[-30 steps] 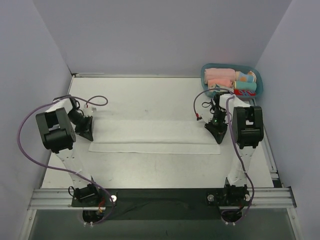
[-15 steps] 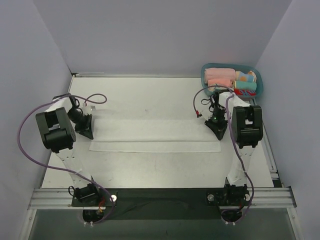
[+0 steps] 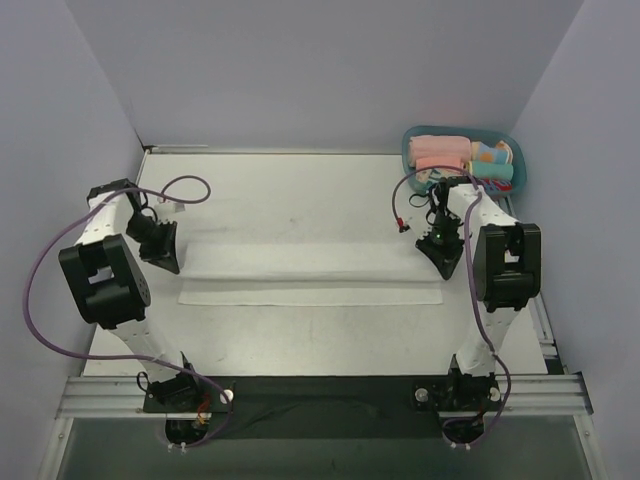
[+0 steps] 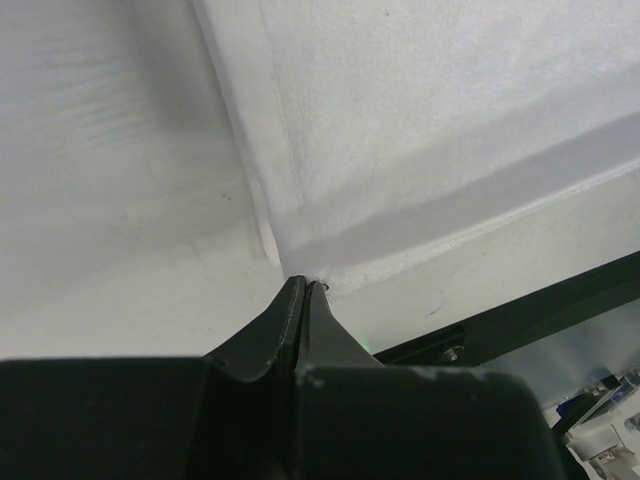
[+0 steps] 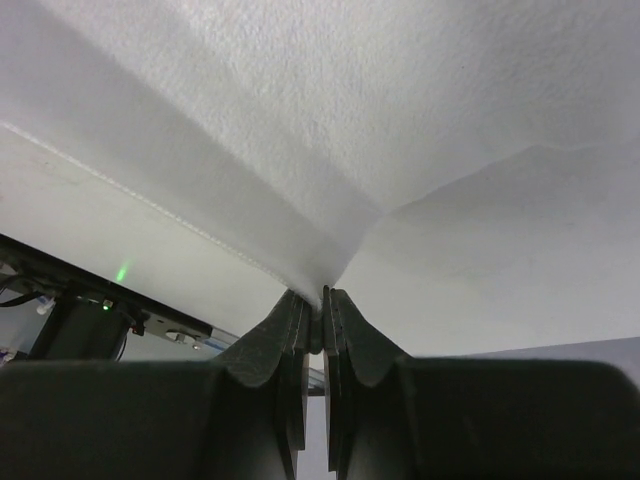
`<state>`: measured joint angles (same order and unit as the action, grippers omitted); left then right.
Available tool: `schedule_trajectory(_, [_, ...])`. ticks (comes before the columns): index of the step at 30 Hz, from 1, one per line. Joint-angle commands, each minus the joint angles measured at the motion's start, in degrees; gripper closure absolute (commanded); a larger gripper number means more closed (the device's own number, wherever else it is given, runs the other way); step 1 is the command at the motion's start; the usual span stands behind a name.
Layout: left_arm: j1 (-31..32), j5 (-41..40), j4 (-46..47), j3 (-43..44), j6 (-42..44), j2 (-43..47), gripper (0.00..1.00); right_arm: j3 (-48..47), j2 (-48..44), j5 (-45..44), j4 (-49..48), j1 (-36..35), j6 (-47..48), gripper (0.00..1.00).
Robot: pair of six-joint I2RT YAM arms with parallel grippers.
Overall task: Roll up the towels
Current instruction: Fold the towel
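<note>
A white towel (image 3: 310,268) lies stretched across the table, folded lengthwise into a long band. My left gripper (image 3: 170,266) is shut on the towel's left end; in the left wrist view the closed fingertips (image 4: 303,290) pinch the towel's corner (image 4: 300,262). My right gripper (image 3: 445,272) is shut on the towel's right end; in the right wrist view the towel (image 5: 330,150) rises from between the fingertips (image 5: 320,296). The near layer of the towel (image 3: 310,296) stays flat on the table.
A teal basket (image 3: 508,145) at the back right holds rolled pink and coloured towels (image 3: 440,152). Purple cables loop from both arms. Grey walls stand on the left, back and right. A black rail (image 3: 320,395) runs along the near edge.
Both grippers have moved up, lifting the towel's upper layer with them. The towel band looks narrower front to back than before.
</note>
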<state>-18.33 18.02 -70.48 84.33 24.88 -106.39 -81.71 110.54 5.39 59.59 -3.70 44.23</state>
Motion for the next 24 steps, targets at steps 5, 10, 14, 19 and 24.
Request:
schedule_trajectory(5, [-1.2,-2.2,4.6,-8.8,1.8,0.1,1.0,2.5,2.7,-2.1,0.3,0.1,-1.9,1.0])
schedule_trajectory(10, [-1.2,-4.0,10.2,-12.7,1.0,-2.6,1.0,4.4,6.1,-2.8,-3.4,-1.7,-3.3,1.0])
schedule_trajectory(14, [-1.2,-4.1,12.6,-13.4,-0.4,-4.5,1.0,4.7,7.0,-2.8,-4.2,-2.8,-4.1,1.0])
schedule_trajectory(19, [-1.3,-4.7,14.2,-13.2,-0.8,-6.0,1.0,4.5,7.7,-3.5,-4.7,-2.8,-4.4,1.0])
schedule_trajectory(24, [-1.3,-4.6,14.5,-12.3,-1.5,-6.8,1.0,3.7,7.8,-4.0,-4.9,-2.8,-4.8,1.0])
